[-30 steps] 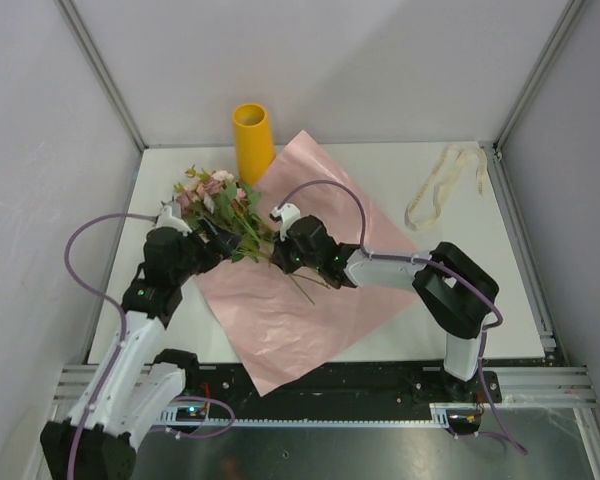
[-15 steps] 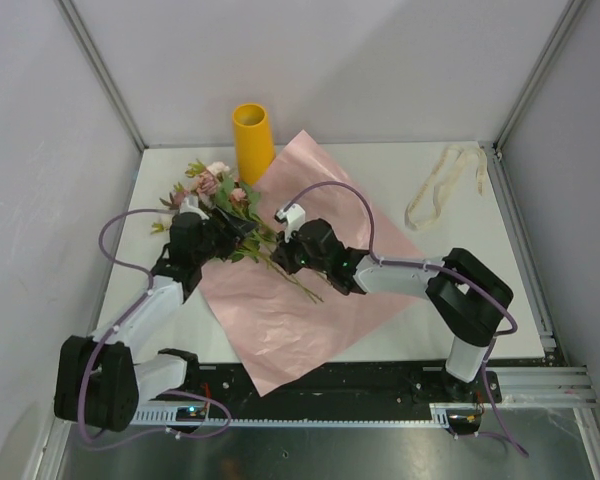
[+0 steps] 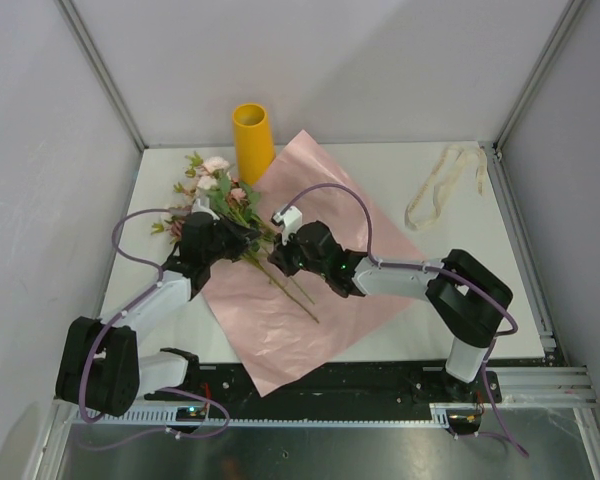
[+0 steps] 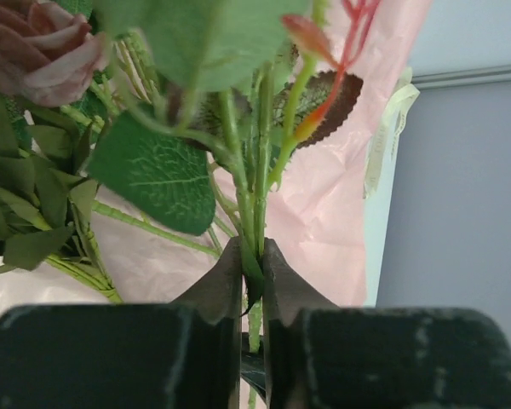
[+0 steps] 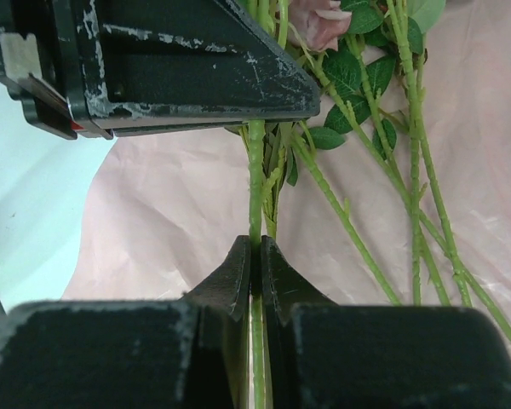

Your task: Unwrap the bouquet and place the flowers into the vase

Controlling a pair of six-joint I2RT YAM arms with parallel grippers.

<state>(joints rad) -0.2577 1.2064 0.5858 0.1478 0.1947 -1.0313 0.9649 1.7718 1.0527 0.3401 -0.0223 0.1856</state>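
Fingers of the left gripper pinch narrowly on the flowers by their stems; the right gripper nips one stem above pink paper.

High behind me one camera overlooks the tabletop, while my wrist cameras look closely past my jaws at shared flower stems.

**Soft, even light; blur at the near edges**

The overhead view is lit brightly and evenly from above, and only faint, soft-edged shadows are cast on the bench. Everything there is rendered sharp. In both wrist views the dark jaws along the bottom edge are blurred and underexposed, while the flowers and the pink paper beyond them are shown in clear focus.
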